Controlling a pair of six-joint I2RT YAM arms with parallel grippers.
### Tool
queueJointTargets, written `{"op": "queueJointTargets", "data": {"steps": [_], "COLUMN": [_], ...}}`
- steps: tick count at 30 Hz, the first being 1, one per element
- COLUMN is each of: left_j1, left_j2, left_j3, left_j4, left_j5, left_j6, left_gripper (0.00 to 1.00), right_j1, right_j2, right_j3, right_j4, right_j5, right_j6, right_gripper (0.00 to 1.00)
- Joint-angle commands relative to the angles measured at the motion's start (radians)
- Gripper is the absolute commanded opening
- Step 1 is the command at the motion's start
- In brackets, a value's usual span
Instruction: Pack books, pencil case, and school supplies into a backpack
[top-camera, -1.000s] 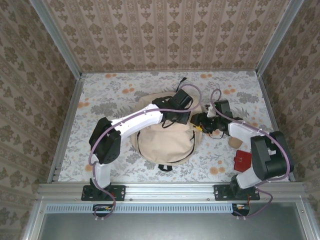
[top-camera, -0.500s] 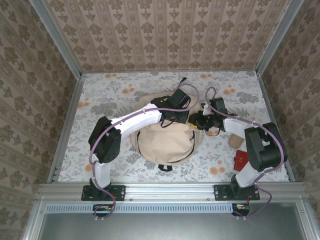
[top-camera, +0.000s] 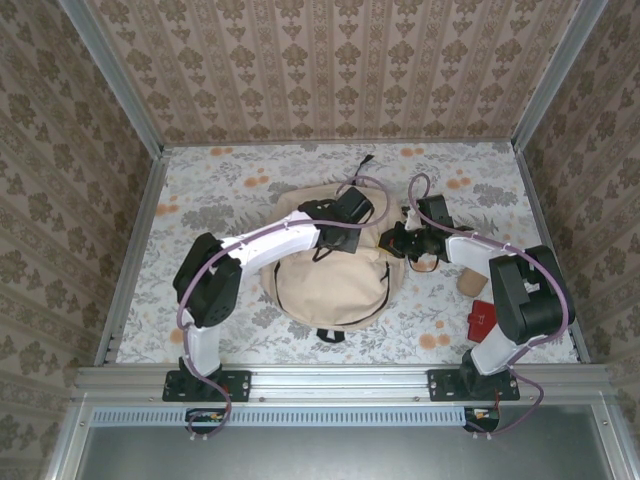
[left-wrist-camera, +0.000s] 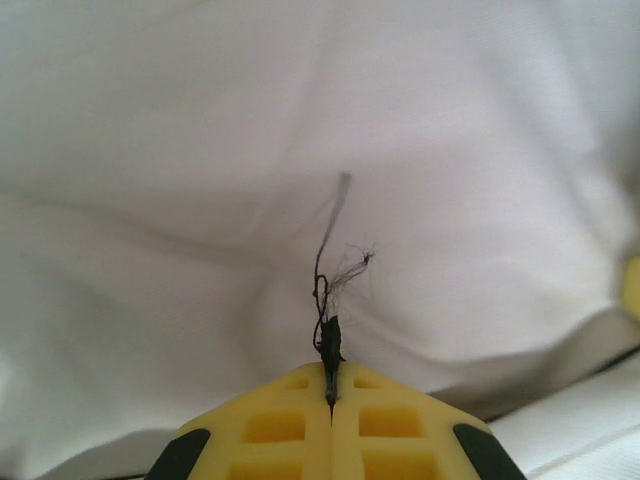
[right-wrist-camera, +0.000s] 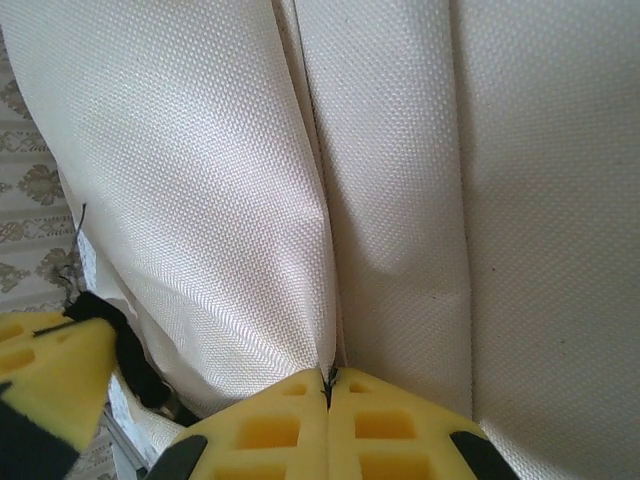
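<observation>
The beige backpack (top-camera: 330, 285) lies flat in the middle of the table. My left gripper (top-camera: 345, 240) reaches over its upper middle. In the left wrist view that gripper (left-wrist-camera: 330, 372) is shut on a frayed black zipper tab (left-wrist-camera: 328, 345) of the backpack (left-wrist-camera: 200, 130). My right gripper (top-camera: 390, 240) is at the bag's upper right side. Its yellow fingers (right-wrist-camera: 328, 375) are shut on a fold of the backpack's fabric (right-wrist-camera: 230, 180) along a seam. The left gripper's yellow finger (right-wrist-camera: 50, 370) shows close beside it. The books and pencil case are out of view.
A small flat red square thing (top-camera: 483, 320) lies at the right near the right arm's base. A tan rounded lump (top-camera: 467, 285) sits just above it. The floral table (top-camera: 220, 190) has metal rails on both sides and patterned walls behind.
My right gripper has closed on the backpack's fabric. The left gripper has shifted slightly left, still shut on the tab.
</observation>
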Motion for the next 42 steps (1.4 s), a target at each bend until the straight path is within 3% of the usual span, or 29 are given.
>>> {"op": "queueJointTargets", "data": {"steps": [1,12,20,34,36,38,42], "left_j1": [0.04,0.138,0.23,0.363,0.379,0.386,0.399], "left_j2": [-0.065,-0.188,-0.259,-0.39,-0.427,-0.47,-0.571], "left_j3": [-0.036,-0.206,-0.339,-0.503,-0.532,-0.548,-0.575], "left_j4": [-0.067,-0.084,-0.039,0.031,0.045,0.049,0.061], "left_j5": [-0.159,-0.206,-0.171,-0.136,-0.11,-0.092,-0.036], "left_j6": [-0.045,-0.071,-0.094,-0.09,-0.084,-0.083,-0.068], "left_gripper": [0.0,0.0,0.0,0.0,0.0,0.0,0.38], "right_j1": [-0.005,-0.006,0.005,0.188,0.189,0.189,0.186], "right_j2": [-0.027,-0.039,-0.033,0.217,0.22,0.18,0.025], "right_j3": [0.005,0.002,0.021,0.336,0.373,0.38,0.364], "right_j4": [-0.091,-0.116,-0.126,-0.154,-0.187,-0.223,-0.377], "right_j5": [0.086,0.125,0.117,0.118,0.126,0.155,0.336], "right_j6": [-0.025,-0.035,-0.049,-0.043,-0.056,-0.072,-0.138], "right_gripper": [0.01,0.0,0.0,0.03,0.11,0.33,0.72]}}
